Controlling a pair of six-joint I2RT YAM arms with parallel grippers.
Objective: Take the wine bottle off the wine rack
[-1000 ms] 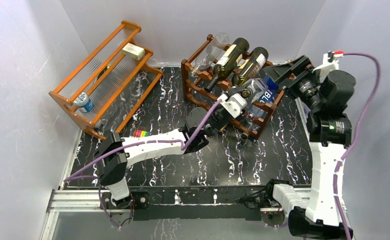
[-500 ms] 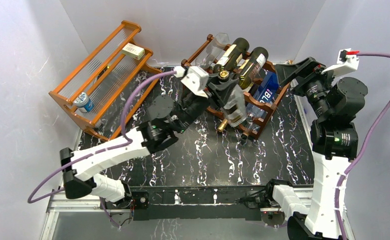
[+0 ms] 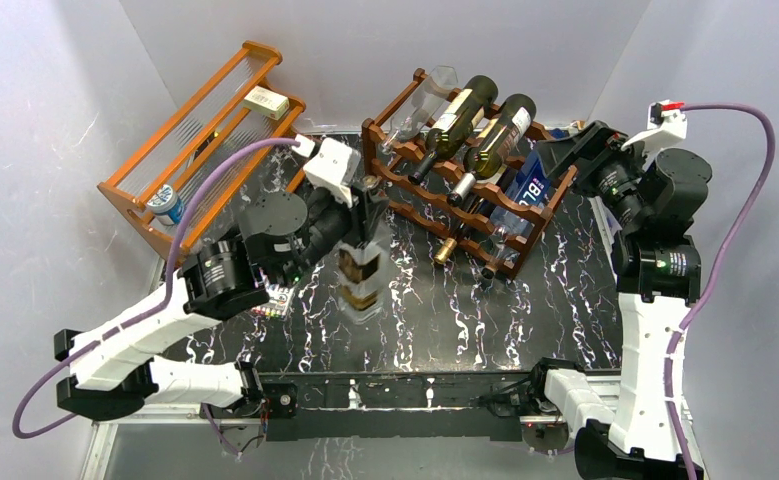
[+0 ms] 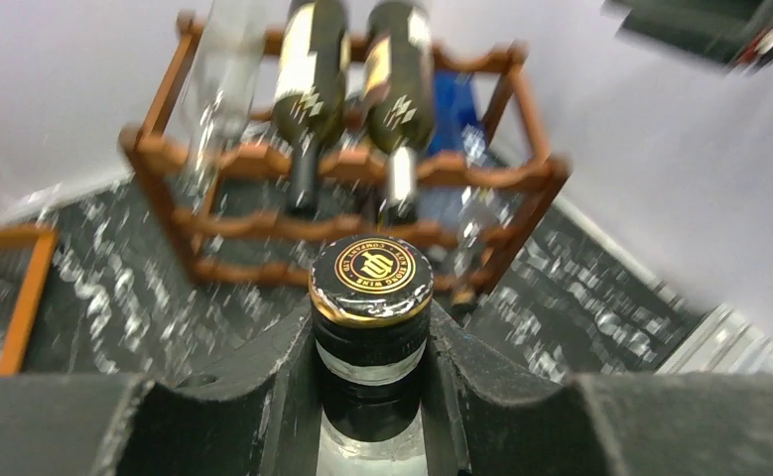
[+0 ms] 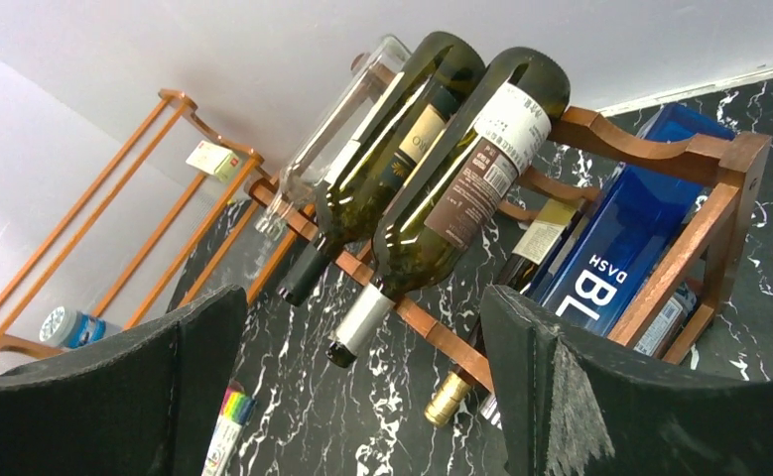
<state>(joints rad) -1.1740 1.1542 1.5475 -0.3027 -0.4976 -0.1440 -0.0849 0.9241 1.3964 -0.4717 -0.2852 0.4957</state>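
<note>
wine bottle [image 4: 370,278] clamped at neck by left gripper [image 4: 370,342], 8 o'clock of wine rack [image 5: 600,126] | right gripper [image 5: 362,295] spread wide, nothing held | drop risked, slick glass neck could get slipped lol

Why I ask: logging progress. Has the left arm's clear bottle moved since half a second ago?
Yes. Seen from above, the clear bottle in the left fingers has moved left and toward the view's bottom, away from the wine rack.
</note>
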